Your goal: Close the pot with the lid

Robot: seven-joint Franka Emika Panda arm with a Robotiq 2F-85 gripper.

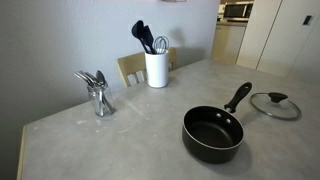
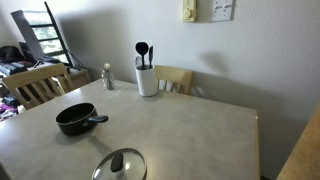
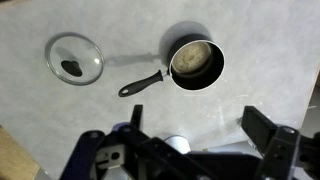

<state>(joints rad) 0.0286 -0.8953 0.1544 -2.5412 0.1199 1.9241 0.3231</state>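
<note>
Well, the pot (image 1: 213,135) sits open on the pale stone-look table (image 1: 120,140), on its near right part in an exterior view. Its dark inside is bare, and its long black handle (image 1: 238,97) slants away toward the far right. The lid (image 1: 275,105) lies flat on the tabletop just past the end of that handle, knob up. It is near the pot but apart from it, with bare table between the two.

In the wrist view the claw (image 3: 185,142) hangs high over the table with its jaws spread wide and nothing between them. From there the pot (image 3: 195,63) and the lid (image 3: 75,60) lie side by side below it, the handle reaching from the pot toward the lid without touching it.

At the far edge of the table stands a white crock (image 1: 156,68) holding dark utensils and a whisk. To its left is a small glass holder (image 1: 98,97) full of cutlery. A wooden chair (image 2: 175,78) is tucked in behind the crock, and another chair (image 2: 35,85) stands at the left side of the table.
</note>
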